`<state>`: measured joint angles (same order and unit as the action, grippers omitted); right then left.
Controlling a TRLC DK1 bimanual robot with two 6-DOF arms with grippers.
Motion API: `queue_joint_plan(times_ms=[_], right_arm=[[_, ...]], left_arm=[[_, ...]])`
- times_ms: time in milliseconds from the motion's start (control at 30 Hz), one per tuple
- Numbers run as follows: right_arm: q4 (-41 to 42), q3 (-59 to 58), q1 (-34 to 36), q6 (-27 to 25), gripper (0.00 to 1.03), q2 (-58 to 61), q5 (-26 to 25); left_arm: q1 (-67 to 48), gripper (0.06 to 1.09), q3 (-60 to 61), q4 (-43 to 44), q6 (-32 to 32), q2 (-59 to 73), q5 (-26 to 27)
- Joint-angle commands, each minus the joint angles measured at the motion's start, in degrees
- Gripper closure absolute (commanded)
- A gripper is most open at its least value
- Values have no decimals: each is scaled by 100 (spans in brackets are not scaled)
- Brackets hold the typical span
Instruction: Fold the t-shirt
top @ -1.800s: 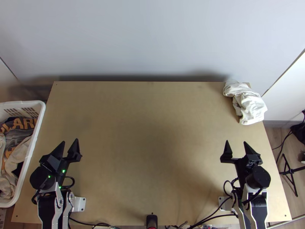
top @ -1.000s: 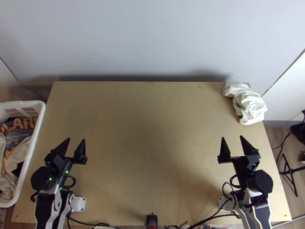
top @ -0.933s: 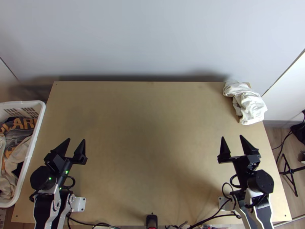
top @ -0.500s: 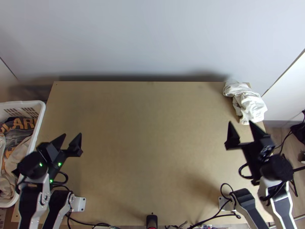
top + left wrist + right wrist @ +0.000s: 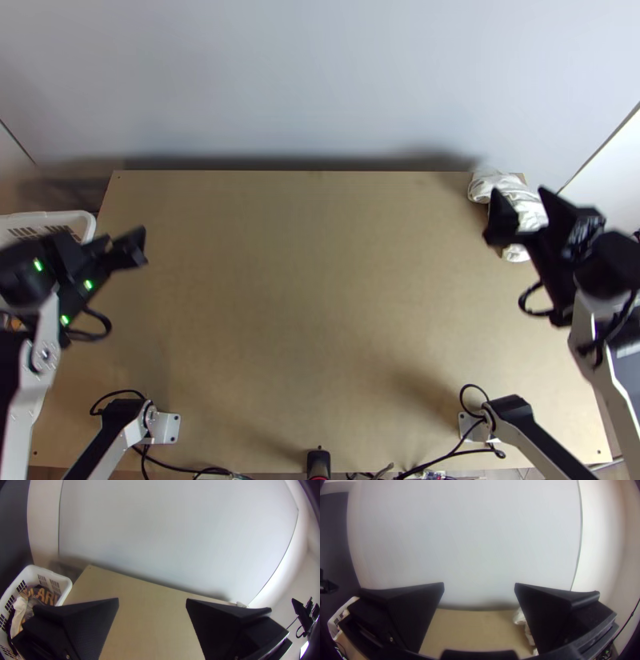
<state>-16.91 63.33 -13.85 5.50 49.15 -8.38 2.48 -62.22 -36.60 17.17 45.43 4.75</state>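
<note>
The bench [image 5: 320, 320] is tan, the cloth [image 5: 528, 211] far right off-white, the left basket [image 5: 68, 586] white, the fabric [image 5: 41, 593] in it grey with orange lettering, the far wall [image 5: 320, 80] pale grey.

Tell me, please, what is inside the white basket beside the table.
The basket holds dark cloth with orange lettering and pale, bunched cloth. The left gripper hides part of the contents, and whatever lies beneath these top pieces cannot be seen.
</note>
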Motion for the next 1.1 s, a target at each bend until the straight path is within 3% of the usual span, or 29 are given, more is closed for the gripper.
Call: queue_joint_plan(times_ms=[0, 167, 400, 700, 800, 900, 1067], right_arm=[[-32, 1393, 93, 22, 5, 1291, -14], [-41, 2227, 110, 57, 5, 2090, -58], [-146, 2526, 189, 180, 5, 2706, -85], [-287, 1867, 181, 189, 5, 2539, -85], [-287, 1700, 137, 224, 5, 2556, -111], [-102, 1709, 189, 575, 5, 2556, -111], [-234, 1709, 198, 540, 5, 2609, -102]], left_arm=[[-2, 11, -2119, -647, 129, 1434, -115], [121, 11, -3789, -1244, 595, 2752, -335], [-116, 11, -3824, -770, 252, 3112, -414], [130, 11, -3780, -1253, -196, 3481, -721], [490, 11, -3754, -1192, -319, 3490, -730], [930, 11, -3780, -1156, -442, 3604, -721], [1413, 11, -3719, -1183, -891, 3780, -704]])
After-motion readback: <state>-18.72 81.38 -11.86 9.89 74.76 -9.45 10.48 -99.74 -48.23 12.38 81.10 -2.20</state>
